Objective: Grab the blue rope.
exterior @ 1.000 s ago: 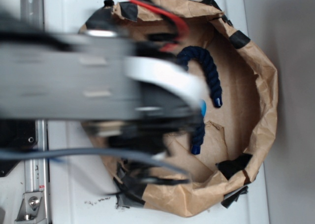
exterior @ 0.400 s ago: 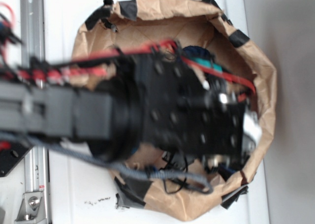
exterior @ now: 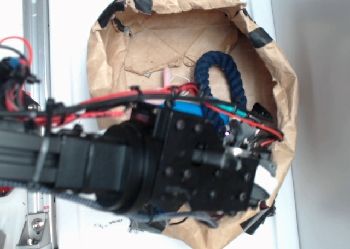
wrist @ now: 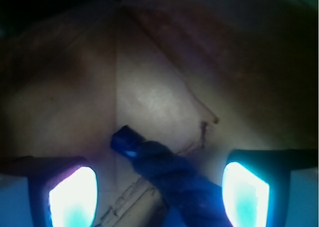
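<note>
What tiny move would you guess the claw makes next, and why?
Probably it closes. In the wrist view the blue rope already lies between the gripper's two glowing pads, which stand wide apart on either side of it, its capped end poking out ahead on the paper bag floor.

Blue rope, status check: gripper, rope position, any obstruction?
Gripper open, a finger on each side of the blue rope. Rope lying on the paper floor, one capped end showing ahead of the fingers. Not gripped yet. Nothing seen between fingers and rope.

Rope (exterior: 221, 79) inside paper bag (exterior: 284, 90), upper right of frame; arm (exterior: 180, 161) across lower half, over rope's lower part.
</note>
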Tool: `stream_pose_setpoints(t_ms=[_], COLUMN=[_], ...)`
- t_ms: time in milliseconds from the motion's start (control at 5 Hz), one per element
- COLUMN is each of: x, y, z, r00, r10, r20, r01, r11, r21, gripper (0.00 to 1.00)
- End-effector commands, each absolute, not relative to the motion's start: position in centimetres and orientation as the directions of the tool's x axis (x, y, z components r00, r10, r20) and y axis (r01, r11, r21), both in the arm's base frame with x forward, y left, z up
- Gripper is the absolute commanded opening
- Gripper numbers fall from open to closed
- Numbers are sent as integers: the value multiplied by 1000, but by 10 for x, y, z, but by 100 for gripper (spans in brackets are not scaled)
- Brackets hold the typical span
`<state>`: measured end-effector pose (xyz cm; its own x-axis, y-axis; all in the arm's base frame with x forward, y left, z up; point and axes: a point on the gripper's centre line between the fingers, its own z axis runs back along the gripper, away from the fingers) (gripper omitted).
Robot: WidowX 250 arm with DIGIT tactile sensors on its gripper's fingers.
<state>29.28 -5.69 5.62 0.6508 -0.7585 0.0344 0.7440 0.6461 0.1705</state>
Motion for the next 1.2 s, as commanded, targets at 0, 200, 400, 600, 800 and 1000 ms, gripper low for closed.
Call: stream_pose_setpoints(t_ms=[0, 200, 400, 600, 800, 1000], x=[281, 286, 294, 300, 306, 309], y=[-46, -27, 1, 3, -2, -10], z=[66, 64, 59, 53, 45, 41], r00=[634, 657, 692, 704, 731, 742], r10=[-772, -754, -721, -709, -678, -666], r20=[37, -3, -37, -51, -75, -74], r01=[753, 734, 705, 694, 669, 656], r11=[628, 640, 664, 670, 693, 698], r21=[199, 228, 250, 262, 269, 289], gripper=[100, 100, 100, 100, 94, 0])
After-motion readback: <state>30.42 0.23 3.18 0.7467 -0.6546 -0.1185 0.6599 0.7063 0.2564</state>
